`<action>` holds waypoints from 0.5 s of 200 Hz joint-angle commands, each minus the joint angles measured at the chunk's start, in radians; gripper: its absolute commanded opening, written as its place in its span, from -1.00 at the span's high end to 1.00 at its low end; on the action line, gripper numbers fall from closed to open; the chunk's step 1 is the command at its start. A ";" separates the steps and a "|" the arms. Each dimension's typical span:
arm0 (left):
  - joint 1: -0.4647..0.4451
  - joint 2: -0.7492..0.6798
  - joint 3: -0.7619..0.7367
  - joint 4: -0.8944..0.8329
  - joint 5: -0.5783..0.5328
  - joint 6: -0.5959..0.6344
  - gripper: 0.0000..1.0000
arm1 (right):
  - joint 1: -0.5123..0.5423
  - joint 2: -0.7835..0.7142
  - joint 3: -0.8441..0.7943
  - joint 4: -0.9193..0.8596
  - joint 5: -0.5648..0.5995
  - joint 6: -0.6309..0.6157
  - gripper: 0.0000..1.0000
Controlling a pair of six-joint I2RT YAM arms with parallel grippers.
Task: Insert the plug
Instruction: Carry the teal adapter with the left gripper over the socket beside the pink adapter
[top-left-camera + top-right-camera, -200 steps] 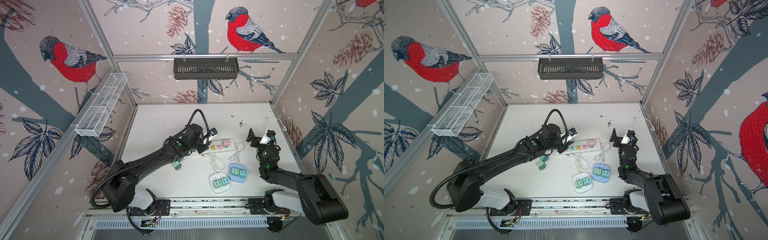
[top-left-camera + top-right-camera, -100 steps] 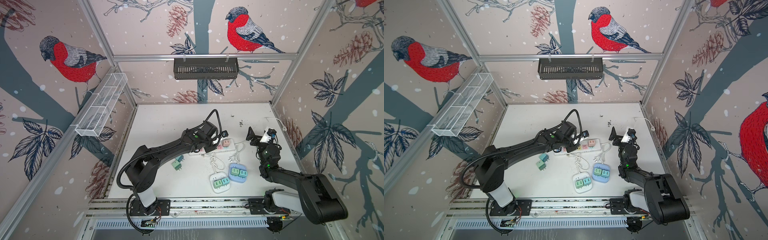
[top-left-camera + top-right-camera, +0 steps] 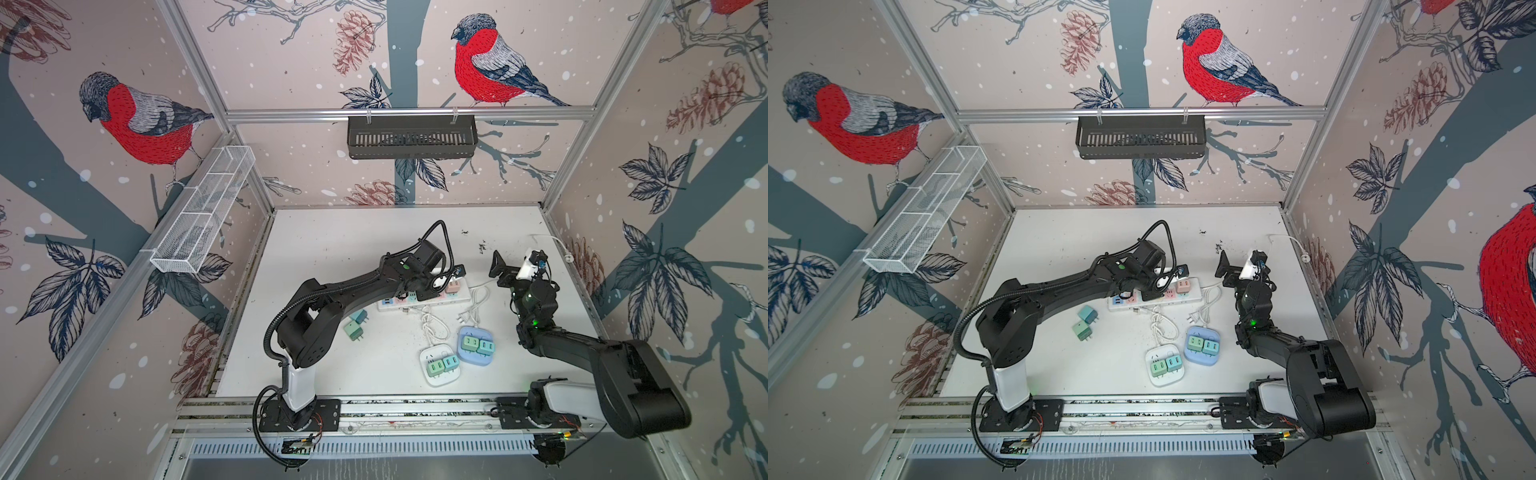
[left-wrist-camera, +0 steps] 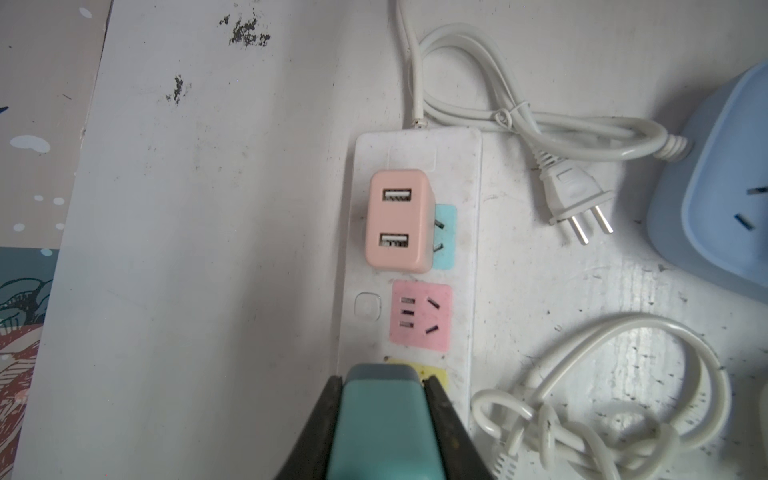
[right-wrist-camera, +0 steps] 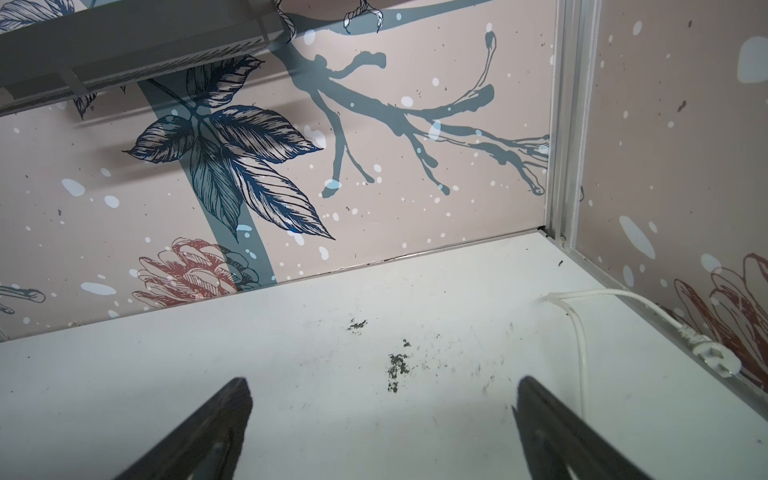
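While top views hide it, left tool point(image 4: 383, 380) clamps teal plug point(image 4: 384, 424); right tool point(image 5: 383, 382) gapes.

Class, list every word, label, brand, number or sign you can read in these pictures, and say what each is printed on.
None can be read. The white power strip, the pink USB charger, the teal plug held in the left gripper and the white cord plug show no legible print. Any moulded marks are too small or blurred.
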 commanded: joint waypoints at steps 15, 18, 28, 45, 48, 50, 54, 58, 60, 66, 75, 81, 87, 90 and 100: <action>0.001 0.035 0.029 -0.019 0.057 -0.003 1.00 | -0.002 -0.001 0.004 0.021 0.042 0.024 -0.99; 0.001 0.037 0.032 -0.021 0.056 -0.004 1.00 | -0.002 0.001 0.008 0.017 0.040 0.024 -0.99; 0.002 0.045 0.035 -0.022 0.054 -0.009 1.00 | -0.002 0.012 0.024 0.002 0.017 0.018 -0.99; 0.008 0.058 0.044 -0.025 0.054 -0.019 1.00 | 0.000 0.026 0.054 -0.038 -0.014 0.008 -0.99; 0.008 0.061 0.046 -0.026 0.057 -0.021 1.00 | 0.000 0.029 0.058 -0.042 -0.022 0.005 -0.99; 0.009 0.064 0.049 -0.026 0.057 -0.022 1.00 | 0.000 0.029 0.059 -0.043 -0.024 0.004 -0.99; 0.010 0.067 0.051 -0.027 0.059 -0.026 1.00 | 0.000 0.030 0.061 -0.043 -0.032 0.001 -0.99; 0.011 0.072 0.057 -0.028 0.060 -0.029 1.00 | 0.001 0.030 0.062 -0.043 -0.040 -0.002 -0.99; 0.011 0.075 0.058 -0.030 0.060 -0.031 1.00 | 0.001 0.030 0.062 -0.043 -0.044 -0.003 -0.99; 0.013 0.082 0.065 -0.035 0.060 -0.033 1.00 | 0.002 0.030 0.062 -0.042 -0.050 -0.005 -0.99; 0.013 0.095 0.077 -0.041 0.058 -0.037 1.00 | 0.003 0.032 0.064 -0.047 -0.044 -0.002 -0.99; 0.013 0.104 0.085 -0.046 0.056 -0.039 1.00 | 0.001 0.031 0.066 -0.056 -0.029 0.002 -0.99; 0.012 0.111 0.092 -0.054 0.057 -0.042 1.00 | 0.002 0.032 0.068 -0.060 -0.016 0.007 -0.99; 0.012 0.114 0.095 -0.056 0.059 -0.044 1.00 | 0.003 0.032 0.069 -0.062 -0.013 0.007 -0.99; 0.013 0.125 0.104 -0.063 0.066 -0.047 1.00 | 0.002 0.031 0.071 -0.065 -0.019 0.004 -0.99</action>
